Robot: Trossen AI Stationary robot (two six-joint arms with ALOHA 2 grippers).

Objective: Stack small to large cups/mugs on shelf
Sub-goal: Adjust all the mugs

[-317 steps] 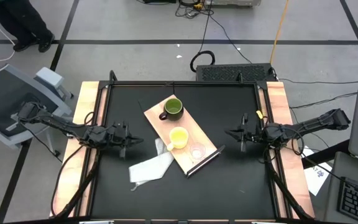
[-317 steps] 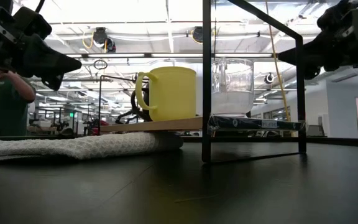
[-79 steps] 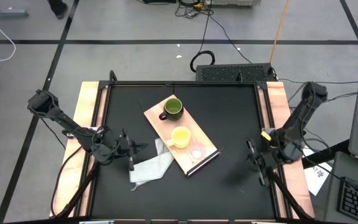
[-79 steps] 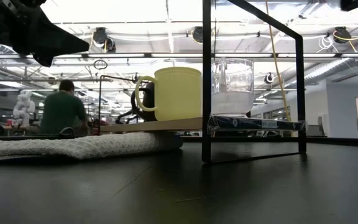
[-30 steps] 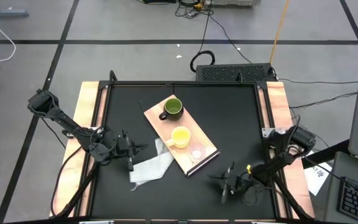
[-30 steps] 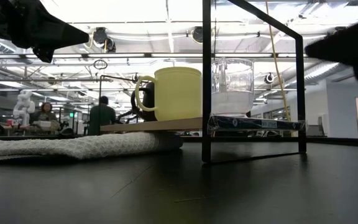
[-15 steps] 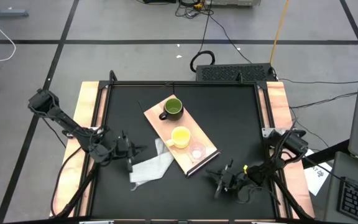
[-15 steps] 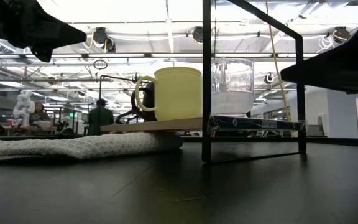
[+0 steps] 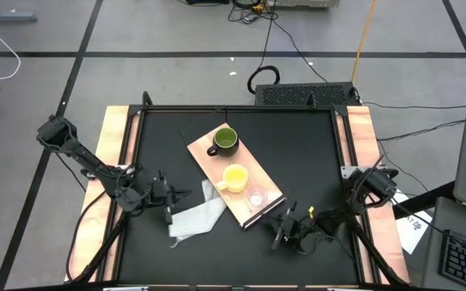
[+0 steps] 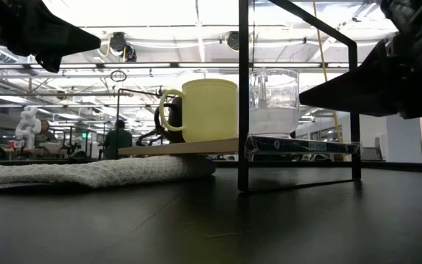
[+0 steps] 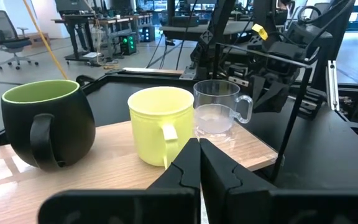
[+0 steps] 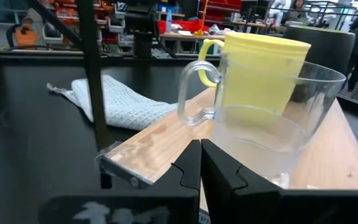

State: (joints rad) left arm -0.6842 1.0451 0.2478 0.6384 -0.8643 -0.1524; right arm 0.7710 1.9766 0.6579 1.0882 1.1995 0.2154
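Sitting in a row along the shelf, all three vessels stand separate: the green mug at the end away from the shelf's dark strip, the yellow mug mid-board, the clear cup nearest the strip. Nothing is nested yet, so by my read the whole stacking job is still ahead.

The right pincer hangs off the shelf's strip end, fingers pressed together and empty, nose aimed at the clear cup. The left pincer sits on the opposite long side of the shelf, over the white cloth, also pinched tight and empty.

Room looks generous: bare black bench flanks the shelf on the right arm's side. The cloth tucks against the shelf's edge, crowding the left arm's lane.
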